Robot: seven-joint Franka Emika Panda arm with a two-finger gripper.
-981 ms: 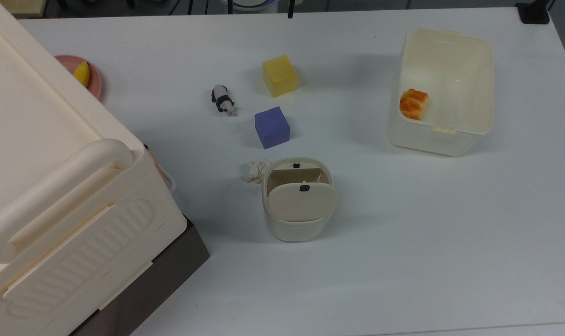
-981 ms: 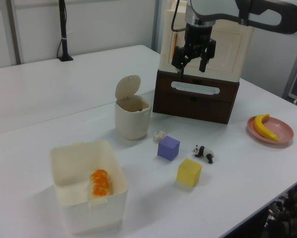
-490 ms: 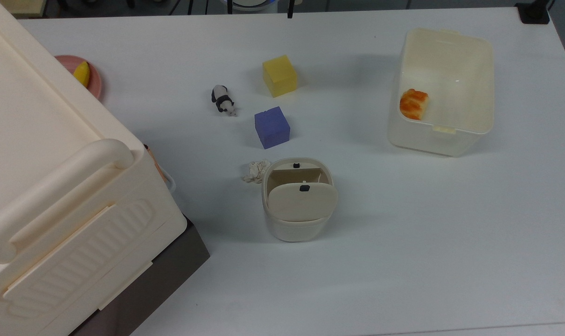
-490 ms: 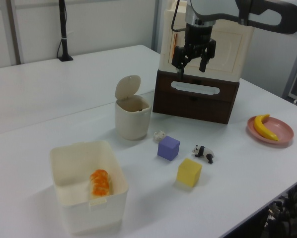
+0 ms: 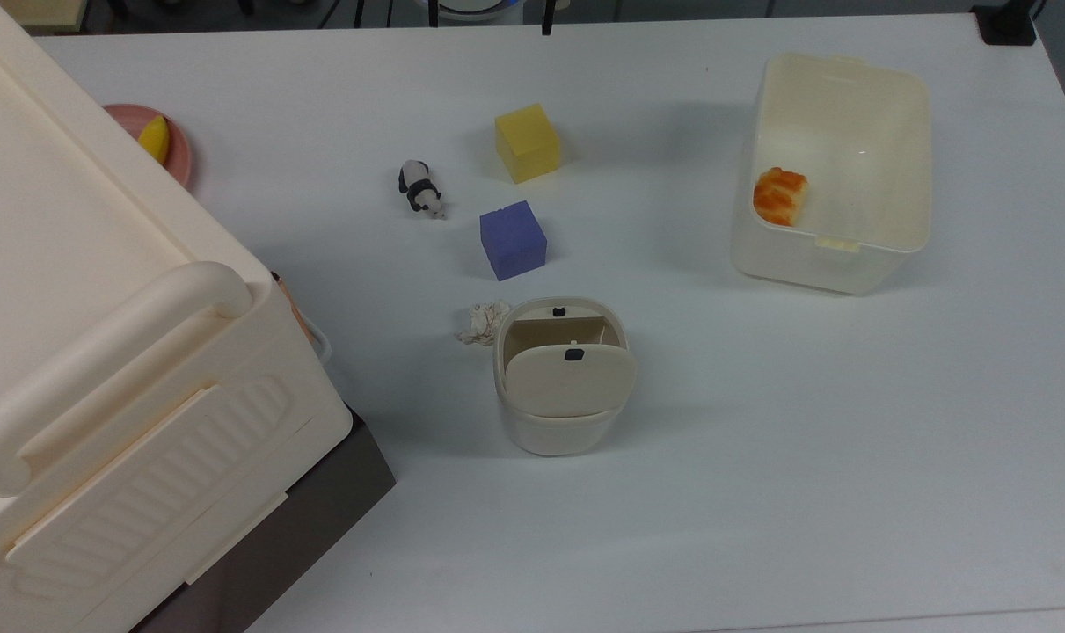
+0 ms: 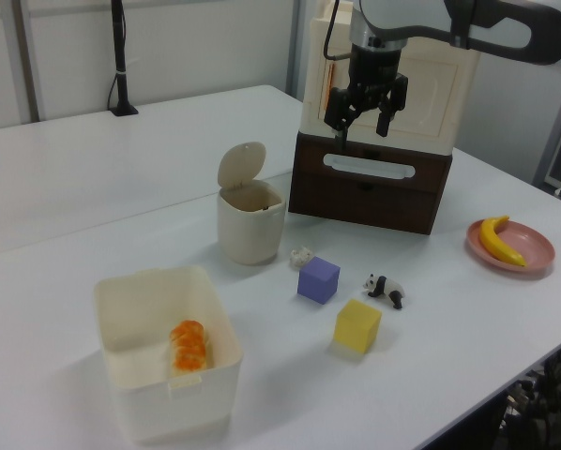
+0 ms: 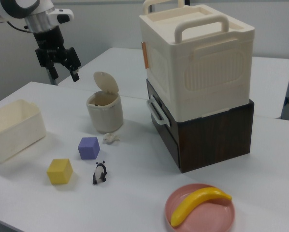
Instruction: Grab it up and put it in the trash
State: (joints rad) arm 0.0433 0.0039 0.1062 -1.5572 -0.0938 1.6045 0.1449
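Your gripper [image 6: 361, 120] hangs high above the table [image 5: 761, 492] with its two fingers spread apart and nothing between them; in the left view you see it in front of the big cream handled box [image 6: 431, 84], in the right view [image 7: 57, 64] up beyond the trash [image 7: 104, 112].

You'll find the paper wad [image 5: 482, 322] on the table just beside the trash [image 5: 564, 387], on the top view's left of its rim, with the purple cube [image 5: 513, 239] near it. In the left view the wad [image 6: 302, 256] sits between the bin [image 6: 250, 220] and the purple cube [image 6: 318, 279].

The trash has its flap lid tipped up, so the mouth is open; you cannot tell what lies inside. The rectangular tub [image 5: 884, 255] holds one orange food piece [image 5: 779, 195] against its wall. The pink plate [image 7: 176, 205] carries a banana [image 7: 198, 203]. The handled box rests on a dark brown drawer unit [image 7: 217, 135].

A yellow cube [image 5: 527, 142] and a panda figurine [image 5: 421, 188] stand farther from the bin than the purple cube. Bare tabletop stretches along the top view's lower and right sides, out to the table edge. The handled box crowds the top view's left.
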